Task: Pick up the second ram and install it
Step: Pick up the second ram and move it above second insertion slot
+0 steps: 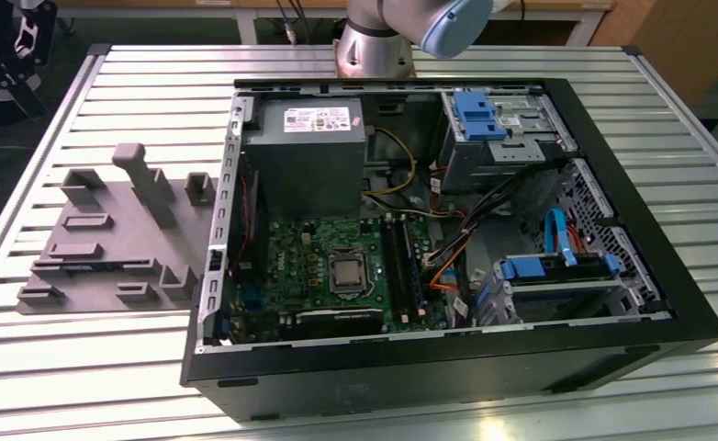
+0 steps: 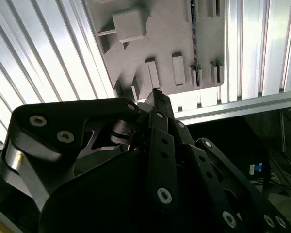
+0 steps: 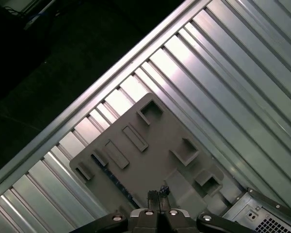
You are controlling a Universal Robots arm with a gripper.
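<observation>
Second ram (image 1: 90,265) is sitting on its thin edge in a groove of the grey fixture (image 1: 127,216), along the fixture's near side, on the exterior view's left of the open computer case (image 1: 653,276) on the slatted table (image 1: 114,367). In both wrist views it is showing as a dark sliver with bluish flecks (image 2: 193,29) (image 3: 111,177). Its long axis is running along the fixture's near edge, ends pointing to the exterior view's left and right, labelled faces looking near and far. Gripper (image 3: 157,195) is hanging above the fixture, well apart from the stick, fingertips pressed narrow with nothing between them (image 2: 156,93). Judging the step as the reach: it is calling for pads squared across the two flat faces, centred along the length, with a straight descent so the board is not being levered in its groove.
</observation>
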